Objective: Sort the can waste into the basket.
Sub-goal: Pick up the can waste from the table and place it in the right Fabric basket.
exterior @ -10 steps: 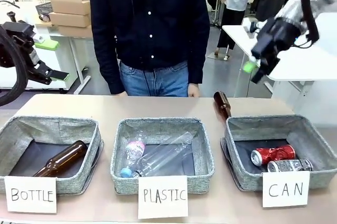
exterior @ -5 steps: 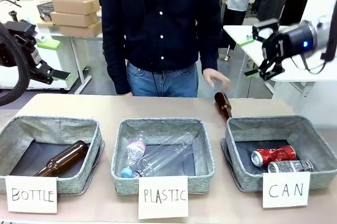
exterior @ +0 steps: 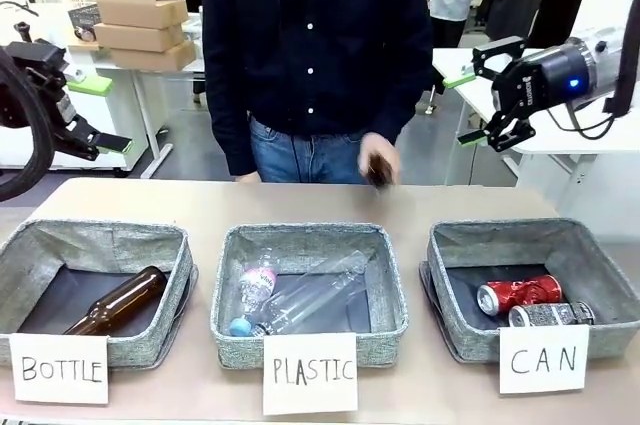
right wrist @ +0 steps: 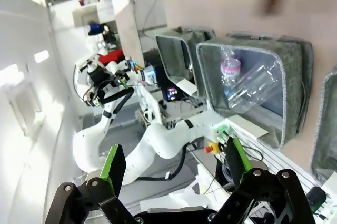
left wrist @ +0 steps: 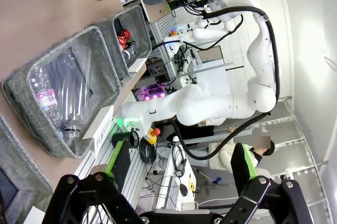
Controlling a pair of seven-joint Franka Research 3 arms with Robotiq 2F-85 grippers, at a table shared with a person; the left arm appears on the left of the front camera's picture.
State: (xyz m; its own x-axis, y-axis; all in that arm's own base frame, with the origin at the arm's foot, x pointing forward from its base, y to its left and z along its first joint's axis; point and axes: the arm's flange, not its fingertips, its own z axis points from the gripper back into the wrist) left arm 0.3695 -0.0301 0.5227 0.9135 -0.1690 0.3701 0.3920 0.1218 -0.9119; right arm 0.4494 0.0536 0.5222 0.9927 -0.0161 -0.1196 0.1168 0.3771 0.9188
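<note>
Nearest, the CAN basket (exterior: 455, 320) holds both cans: the silver-and-black can (exterior: 550, 314) lies at its front, the red can (exterior: 518, 294) just behind, touching it. Left of that basket stand the PLASTIC bin (exterior: 308, 344) and the BOTTLE bin (exterior: 90, 245) (a brown bottle inside). Beyond the basket, a person's hand (exterior: 379, 158) grips something dark and blurred. The right gripper (exterior: 474, 105) hangs above, fingers apart; the left gripper (exterior: 108, 142) far left, fingers apart too.
</note>
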